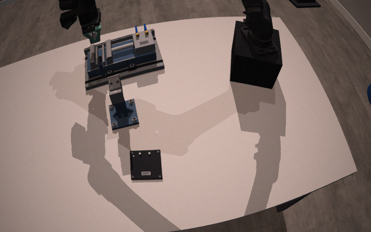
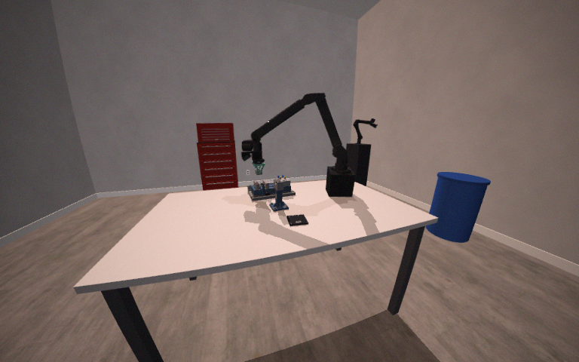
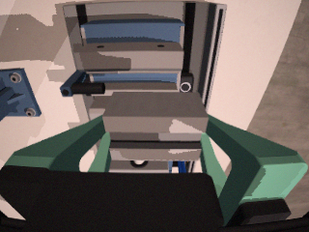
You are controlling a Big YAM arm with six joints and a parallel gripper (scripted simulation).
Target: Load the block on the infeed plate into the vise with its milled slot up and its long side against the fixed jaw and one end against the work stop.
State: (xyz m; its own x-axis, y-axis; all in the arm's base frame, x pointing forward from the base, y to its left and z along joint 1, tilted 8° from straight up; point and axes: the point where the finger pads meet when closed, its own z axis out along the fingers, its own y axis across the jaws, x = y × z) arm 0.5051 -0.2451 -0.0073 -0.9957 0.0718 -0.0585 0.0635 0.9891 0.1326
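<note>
Green fingers on my gripper (image 1: 94, 40) (image 2: 258, 172) (image 3: 155, 116) are clamped on the grey part (image 3: 154, 112), held above the vise (image 1: 145, 58) (image 2: 271, 196) (image 3: 130, 57). Only my wrist view shows its broad face clearly; only the top and exterior views give me the black infeed plate (image 1: 146, 165) (image 2: 297, 220). My arm (image 2: 281, 115) arches high from its pedestal beside the vise, gripper pointing down.

A small white rectangular label (image 1: 146, 173) (image 2: 298, 221) sits on the flat black square plate (image 1: 149, 165) (image 2: 293, 218); its dark print is too small to read. Nothing else shows legible lettering or numbers.
</note>
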